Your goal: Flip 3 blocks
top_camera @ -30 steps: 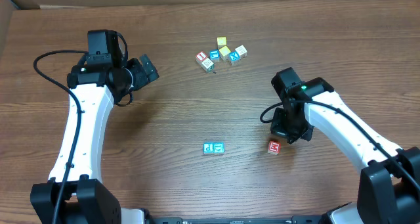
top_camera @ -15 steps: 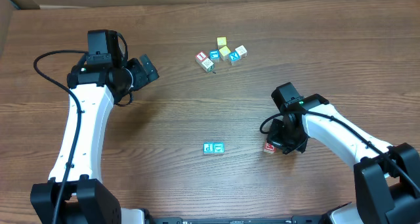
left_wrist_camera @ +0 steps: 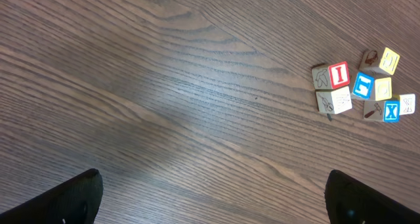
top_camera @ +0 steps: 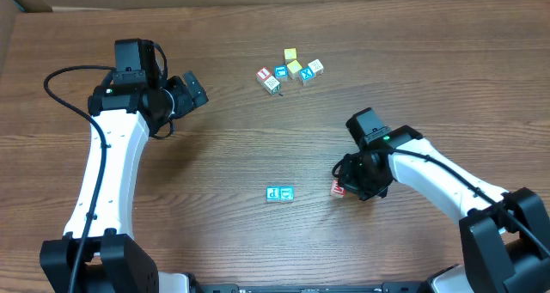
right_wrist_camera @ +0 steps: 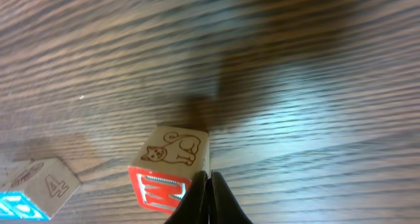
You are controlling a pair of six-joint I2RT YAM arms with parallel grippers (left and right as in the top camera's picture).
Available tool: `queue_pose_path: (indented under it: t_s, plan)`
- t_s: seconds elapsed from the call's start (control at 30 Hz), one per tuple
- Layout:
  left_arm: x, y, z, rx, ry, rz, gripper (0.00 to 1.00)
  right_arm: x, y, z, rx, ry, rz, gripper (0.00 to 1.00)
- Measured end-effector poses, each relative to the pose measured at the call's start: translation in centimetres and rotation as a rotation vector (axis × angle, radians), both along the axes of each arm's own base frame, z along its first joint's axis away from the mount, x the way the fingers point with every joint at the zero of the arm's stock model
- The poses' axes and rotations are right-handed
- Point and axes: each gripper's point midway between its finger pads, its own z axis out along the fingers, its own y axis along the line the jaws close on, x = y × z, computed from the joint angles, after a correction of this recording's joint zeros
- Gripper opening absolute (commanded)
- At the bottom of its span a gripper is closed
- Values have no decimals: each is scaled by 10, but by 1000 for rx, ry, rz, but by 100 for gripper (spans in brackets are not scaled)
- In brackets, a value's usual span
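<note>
Right tool (right_wrist_camera: 209, 184), pinched shut, touches the red-lettered block (right_wrist_camera: 169, 168) near the blue pair (top_camera: 279, 193); cat picture and red letter both show. Left tool (left_wrist_camera: 210, 198) gapes wide.

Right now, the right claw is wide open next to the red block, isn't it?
Not quite. The right claw is shut tight, not wide open. It is next to the red block, just as you said. The right wrist view shows this best.
</note>
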Motion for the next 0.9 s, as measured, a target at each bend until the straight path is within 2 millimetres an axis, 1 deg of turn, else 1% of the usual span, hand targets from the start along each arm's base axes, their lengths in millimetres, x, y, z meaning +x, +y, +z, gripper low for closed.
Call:
queue_pose_path:
  t_s: [0.43, 0.53, 0.63, 0.77, 0.83, 0.87, 0.9]
  plan:
    - [0, 0, 0, 0, 0, 0, 100, -17, 45, 2, 36, -49, 159, 12]
    - [0, 0, 0, 0, 0, 0, 100, -22, 52, 2, 43, -56, 188, 15]
    - [0, 0, 0, 0, 0, 0, 100, -23, 53, 2, 40, -58, 194, 16]
    - [0, 0, 0, 0, 0, 0, 100, -20, 50, 1, 22, -69, 189, 16]
    - [0, 0, 0, 0, 0, 0, 100, -18, 47, 1, 17, -71, 179, 9]
    - [0, 0, 0, 0, 0, 0, 100, -17, 44, 0, 10, -67, 171, 4]
    - [0, 0, 0, 0, 0, 0, 100, -18, 42, 0, 3, -59, 167, 4]
